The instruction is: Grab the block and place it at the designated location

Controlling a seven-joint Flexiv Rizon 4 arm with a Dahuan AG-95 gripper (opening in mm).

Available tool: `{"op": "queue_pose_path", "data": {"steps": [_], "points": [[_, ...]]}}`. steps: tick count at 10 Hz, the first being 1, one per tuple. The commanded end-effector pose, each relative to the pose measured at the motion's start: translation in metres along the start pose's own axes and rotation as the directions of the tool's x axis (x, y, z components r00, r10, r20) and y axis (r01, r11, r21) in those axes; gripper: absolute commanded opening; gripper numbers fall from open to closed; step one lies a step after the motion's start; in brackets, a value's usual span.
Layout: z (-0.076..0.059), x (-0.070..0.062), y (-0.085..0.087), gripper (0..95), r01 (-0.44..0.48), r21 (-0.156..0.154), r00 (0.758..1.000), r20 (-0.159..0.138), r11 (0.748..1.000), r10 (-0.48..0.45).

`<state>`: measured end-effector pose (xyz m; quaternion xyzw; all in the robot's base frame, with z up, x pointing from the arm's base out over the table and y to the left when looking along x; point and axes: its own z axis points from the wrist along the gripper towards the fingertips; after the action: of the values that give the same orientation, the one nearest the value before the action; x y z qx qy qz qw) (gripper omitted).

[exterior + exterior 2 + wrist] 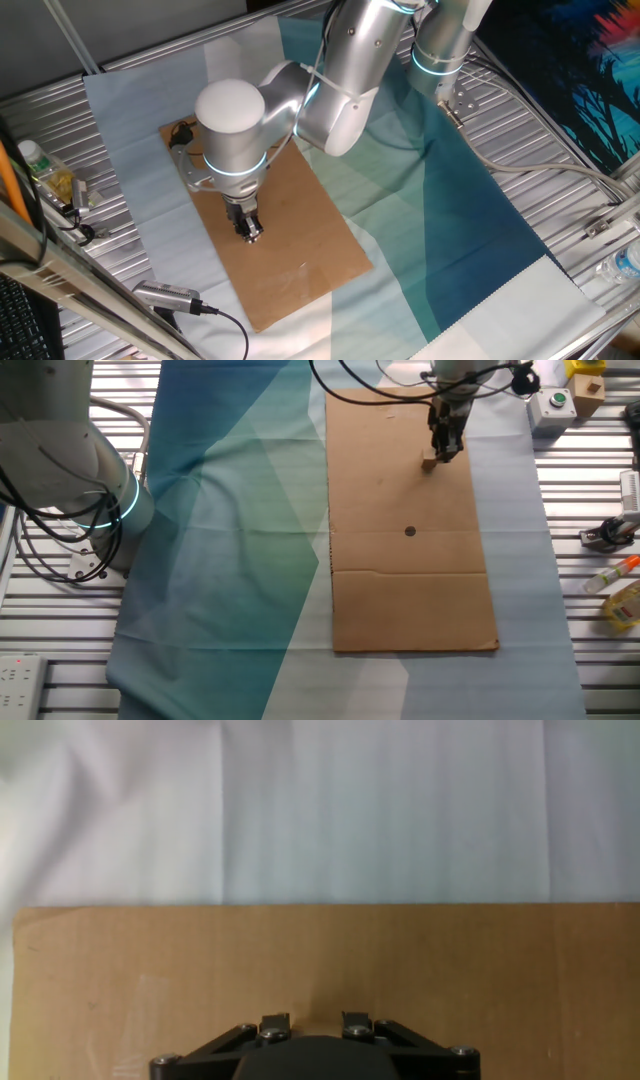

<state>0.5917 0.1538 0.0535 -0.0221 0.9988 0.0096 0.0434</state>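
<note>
Pincer: the pincer (pixel 444 450) points straight down over the far end of the cardboard sheet (pixel 410 590), its tips low against the board. In the hand view the pincer (pixel 315 1023) shows two fingertips (pixel 274 1022) set close together with something pale tan between them.
Pincer state: narrow, closed around the block as far as the hand view and the other fixed view show; in one fixed view the pincer (pixel 249 230) hides the block.
Block: the block (pixel 430 460) is a small tan cube at the pincer tips, on or just above the cardboard; I cannot tell whether it is lifted off the surface.
Designated location: the black dot (pixel 410 531) lies on the cardboard near its middle, well apart from the block and nearer the crease that crosses the sheet.
Arm: the silver arm (pixel 330 90) reaches over the sheet from the far side, with glowing cyan rings at its joints.
Bench: the slatted metal bench (pixel 590 640) carries a cloth in white, teal and blue (pixel 220 550), with the cardboard on top.
Bench edge: a grey box with a green button (pixel 556 404) sits near the sheet's far corner.
</note>
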Motion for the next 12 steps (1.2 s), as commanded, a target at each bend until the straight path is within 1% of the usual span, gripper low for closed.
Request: {"op": "queue_pose_path", "data": {"steps": [1,3,5,7,8,11,12], "points": [[-0.003,-0.002,-0.002,0.0,0.003,0.0,1.0,0.001,1.0,-0.003],[-0.007,-0.004,-0.012,0.0,0.02,-0.001,1.0,-0.001,1.0,-0.02],[-0.009,-0.004,-0.019,0.0,0.031,-0.002,1.0,-0.001,1.0,-0.031],[-0.013,-0.004,-0.035,0.0,0.053,-0.006,0.999,-0.003,0.999,-0.053],[-0.013,-0.004,-0.037,0.0,0.054,-0.005,0.999,-0.004,0.999,-0.054],[-0.017,-0.003,-0.056,0.0,0.081,-0.009,0.997,-0.007,0.997,-0.081],[-0.021,-0.002,-0.068,0.0,0.096,-0.014,0.995,-0.011,0.995,-0.096]]}}
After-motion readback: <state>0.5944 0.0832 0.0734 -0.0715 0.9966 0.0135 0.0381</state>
